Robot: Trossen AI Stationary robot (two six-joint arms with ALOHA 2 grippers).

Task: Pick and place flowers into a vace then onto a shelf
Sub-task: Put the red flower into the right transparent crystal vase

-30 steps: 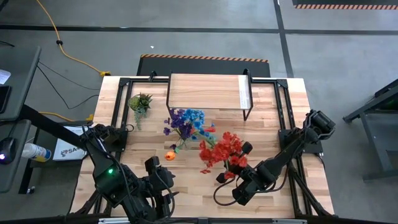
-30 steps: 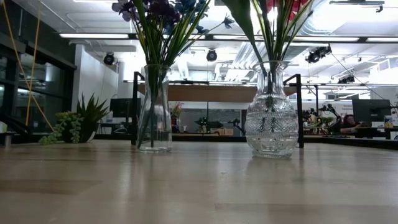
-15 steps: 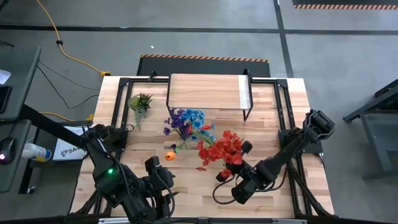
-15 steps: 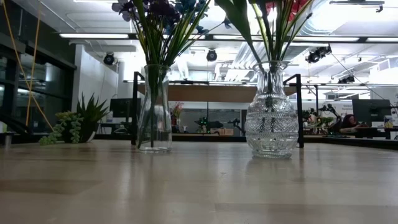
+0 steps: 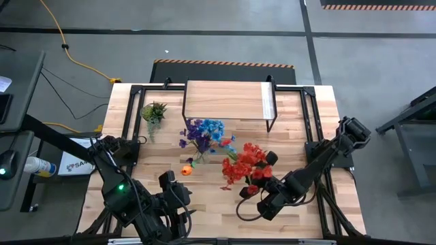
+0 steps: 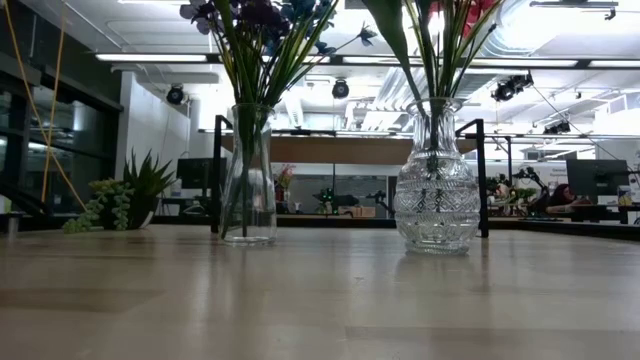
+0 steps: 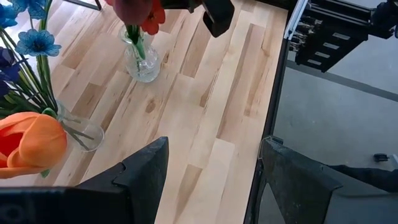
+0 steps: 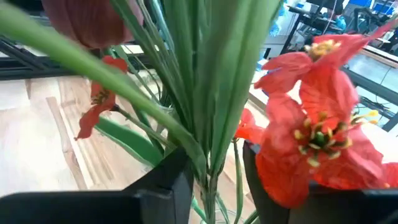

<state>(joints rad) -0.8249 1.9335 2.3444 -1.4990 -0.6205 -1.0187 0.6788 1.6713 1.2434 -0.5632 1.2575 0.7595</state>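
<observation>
as the right claw (image 8: 211, 180) loosens around the red flowers (image 5: 246, 163), now standing in their vase (image 6: 435, 190), the left claw (image 7: 211, 168) waits wide; shelf (image 5: 225, 100) next.

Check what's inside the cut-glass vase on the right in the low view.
The cut-glass vase holds green stems of the red flowers. Its patterned belly hides the stem ends, and the blooms are mostly cut off by the low view's top.

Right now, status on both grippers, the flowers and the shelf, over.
Left gripper open, parked at near table edge. Right gripper astride red flowers' stems above patterned vase. Blue flowers in plain vase. Shelf bare.
</observation>
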